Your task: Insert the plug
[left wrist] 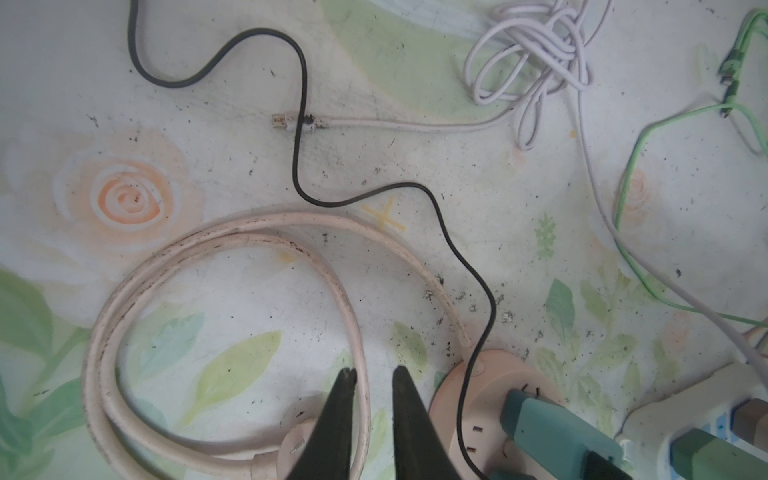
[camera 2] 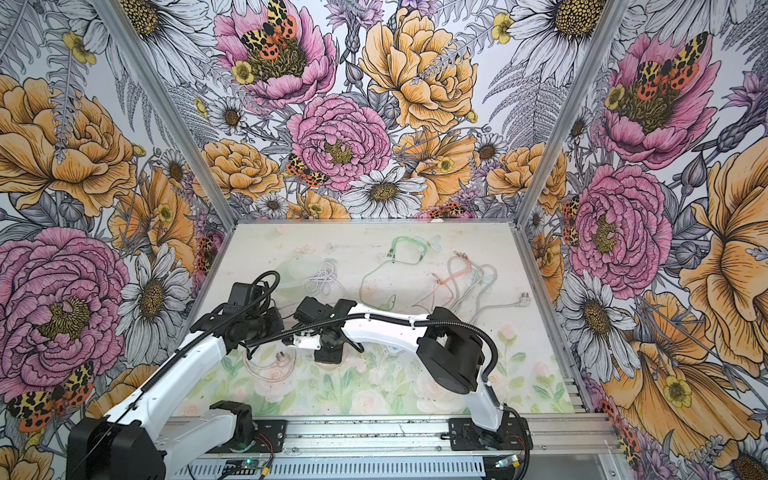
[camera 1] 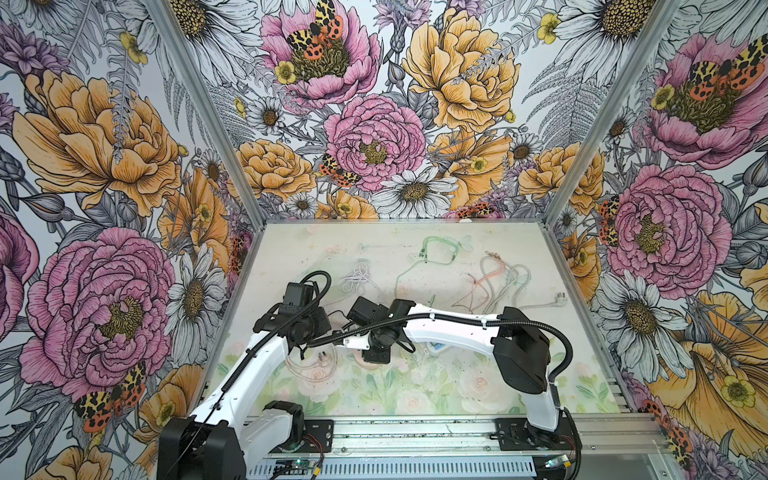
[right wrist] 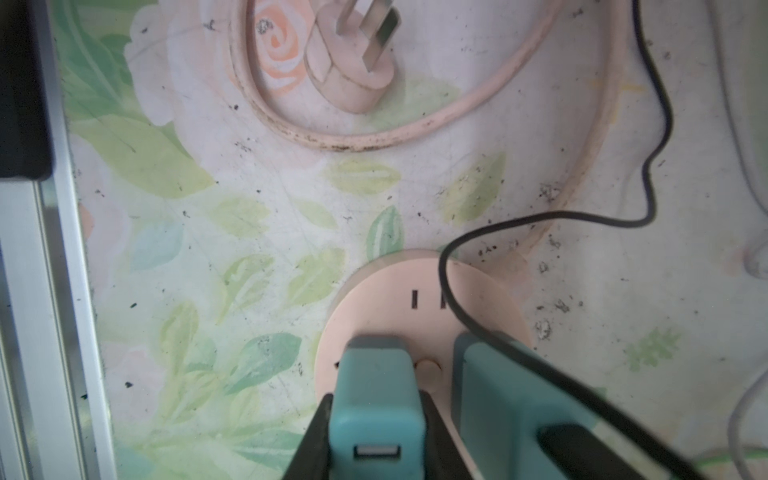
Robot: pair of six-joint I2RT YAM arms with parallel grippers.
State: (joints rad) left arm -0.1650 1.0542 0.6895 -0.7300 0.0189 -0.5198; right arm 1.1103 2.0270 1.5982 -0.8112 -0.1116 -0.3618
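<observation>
Over on the left, the left claw [left wrist: 372, 372] hangs just above the surface [left wrist: 208, 104], its two black tips a little apart and nothing gripped between them. A thick pink cord [left wrist: 249, 226] lies looped beneath it, and one run of the loop passes under the gap, close to one tip. That cord's pink plug [right wrist: 353, 62] lies on its back inside the loop, with its metal prongs pointing up.

Just right of the loop, a round pink socket [right wrist: 386, 286] sits flat on the near middle of the surface. The right claw [right wrist: 376, 405] is clamped on a teal plug [right wrist: 376, 386], with a black tip against each flank and a USB port facing the wrist camera. This teal plug stands upright with its lower end on the socket's face. Whether its prongs are in the slots cannot be told. Just beside it on the same socket, not touching, stands a second teal plug [right wrist: 498, 399]. A thin black cord [right wrist: 557, 214] runs from that one and winds away across the surface.

Farther right lies a white power strip [left wrist: 673, 407]. Along the far side, in a top view, lie a white cord bundle [camera 1: 355, 278], a green cord [camera 1: 436, 253], a tangle of pink and grey cords [camera 1: 494, 274] and, rightmost, a white plug [camera 1: 557, 301].
</observation>
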